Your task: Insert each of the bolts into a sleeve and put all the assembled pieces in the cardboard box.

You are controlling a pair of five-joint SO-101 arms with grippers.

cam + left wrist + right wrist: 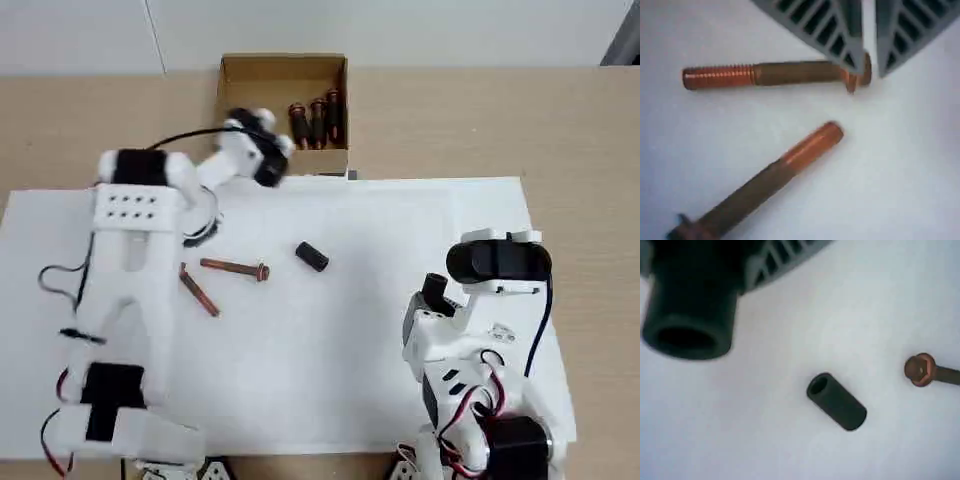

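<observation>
Cardboard box (232,90) toward far edge of table (560,120); three assembled pieces (316,120) along its right wall. Far bolt (235,267), near bolt (198,293) and loose sleeve (312,256) lie apart on white sheet (400,230), left of centre; open sheet to right. Left gripper (870,70) narrowly parted over far bolt's head, holding nothing. Right gripper (735,270) clamped on held sleeve (690,325).

The bolts (775,74) are seen as copper-toned metal, smooth on the shank and ridged at the thread; the loose sleeve (836,401) and the held sleeve (690,315) are finished in matt black. The left pincer (869,56) is moulded in ribbed grey plastic, and the cardboard box (232,75) is left matt brown.
</observation>
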